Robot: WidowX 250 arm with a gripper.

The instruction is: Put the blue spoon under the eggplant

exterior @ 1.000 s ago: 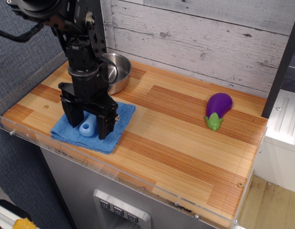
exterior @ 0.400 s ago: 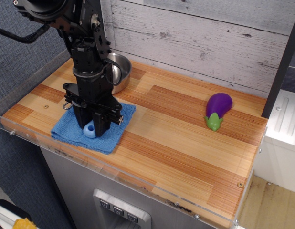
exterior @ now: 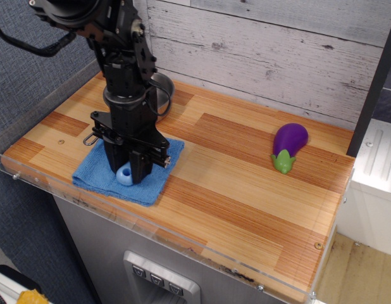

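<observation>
Single view, from the front and above the counter (exterior: 233,209).

Near edge: clear plastic lip (exterior: 151,237) runs along the counter front and left side. Wood-strip top behind it.

Front left: blue cloth (exterior: 94,177) lies flat on the wood, somewhat rumpled at its near edge. The gripper (exterior: 129,174) stands upright over the cloth, fingers pointing down. Jaws are drawn in narrow and clamp the spoon (exterior: 124,175); only the light-blue handle end with its hole shows, poking out between the fingers at the bottom. The spoon's bowl is hidden behind the black fingers. The handle end sits at or just above the cloth; cannot tell whether it touches.

A thin wire handle (exterior: 90,139) sticks out to the left of the gripper body, over the cloth's far-left corner.

Mid right: eggplant (exterior: 288,145) lies on bare wood, well apart from the spoon and cloth. Purple body toward the wall, green cap toward the front edge. Nothing touches it.

Behind the gripper: steel bowl (exterior: 164,90), mostly hidden by the arm (exterior: 123,69); only its right rim shows, near the wall.

Far: whitewashed plank wall (exterior: 265,50) along the counter's back edge.
</observation>
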